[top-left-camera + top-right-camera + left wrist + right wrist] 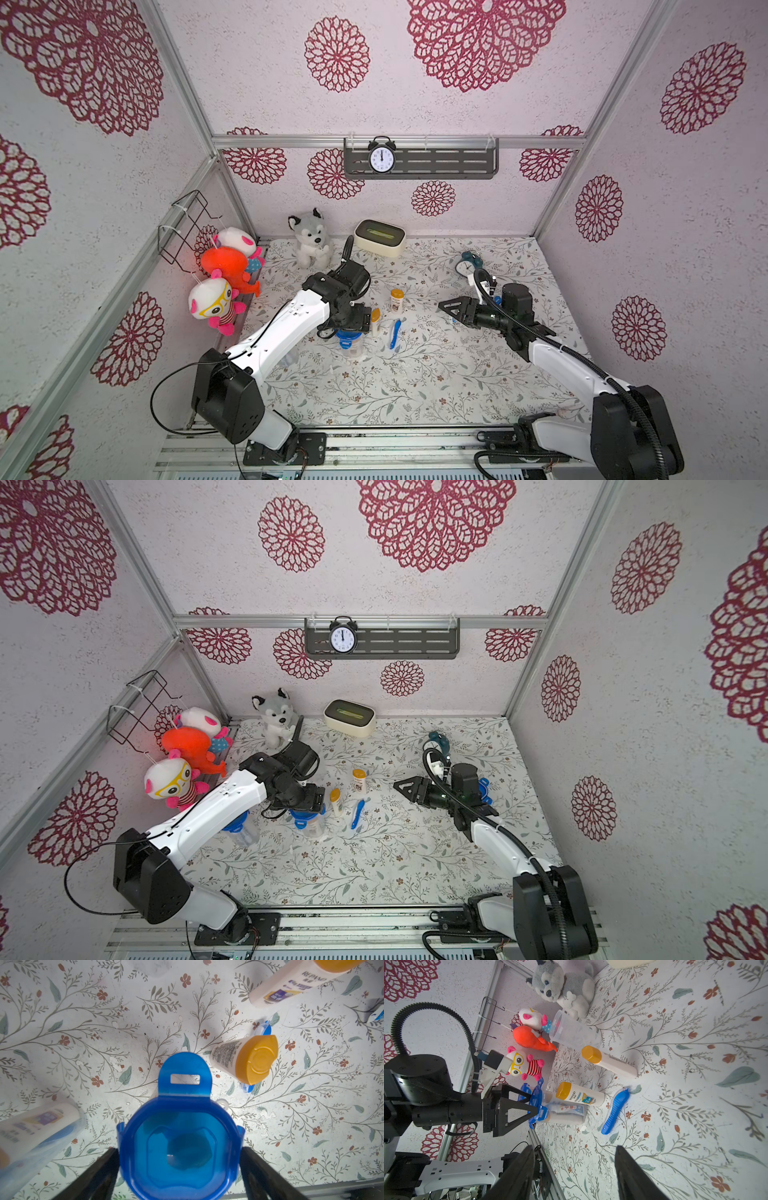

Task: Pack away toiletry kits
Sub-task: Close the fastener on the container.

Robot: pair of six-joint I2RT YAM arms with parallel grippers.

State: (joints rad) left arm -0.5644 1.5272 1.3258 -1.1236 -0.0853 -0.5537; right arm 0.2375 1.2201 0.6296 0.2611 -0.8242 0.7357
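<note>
In both top views a clear plastic cup (353, 351) is set left of the table's (415, 386) middle. Left wrist: its round blue lid (180, 1118) is flanked by wide jaws of the left gripper (179, 1149), grip unclear. Right wrist: toothpaste (569, 1109) is seen inside; right gripper (574, 1147) spread, empty.

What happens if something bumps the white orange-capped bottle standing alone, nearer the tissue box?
Likely tips: the bottle stands upright, tall for its narrow base, nothing beside it. Once down, its rounded body would probably roll on the flat table. The smooth plastic looks somewhat slippery to grip.
</note>
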